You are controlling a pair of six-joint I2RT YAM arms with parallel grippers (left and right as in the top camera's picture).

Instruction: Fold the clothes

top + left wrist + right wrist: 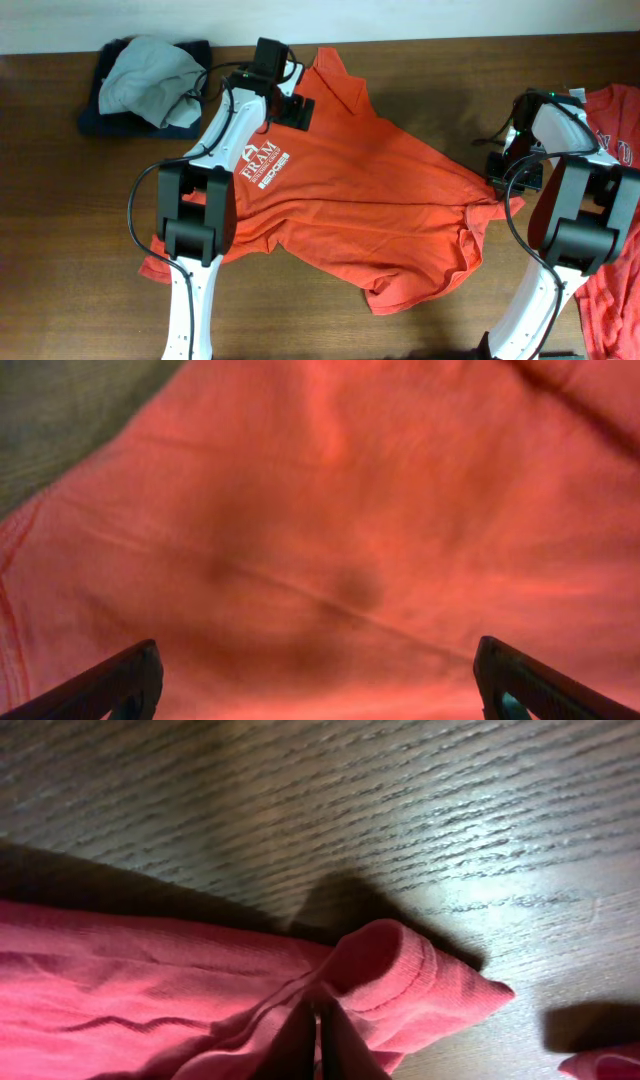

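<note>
T-shirt (150, 980) corner in right end effector (318, 1045): wrist and overhead views.

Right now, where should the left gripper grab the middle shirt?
Probably the sleeve sticking out at the shirt's far side, coming in from the table's far edge. Its hem is a free border a finger can slip under, while the middle lies flat. The open left gripper sits next to it, and the right gripper pinches the opposite corner.
</note>
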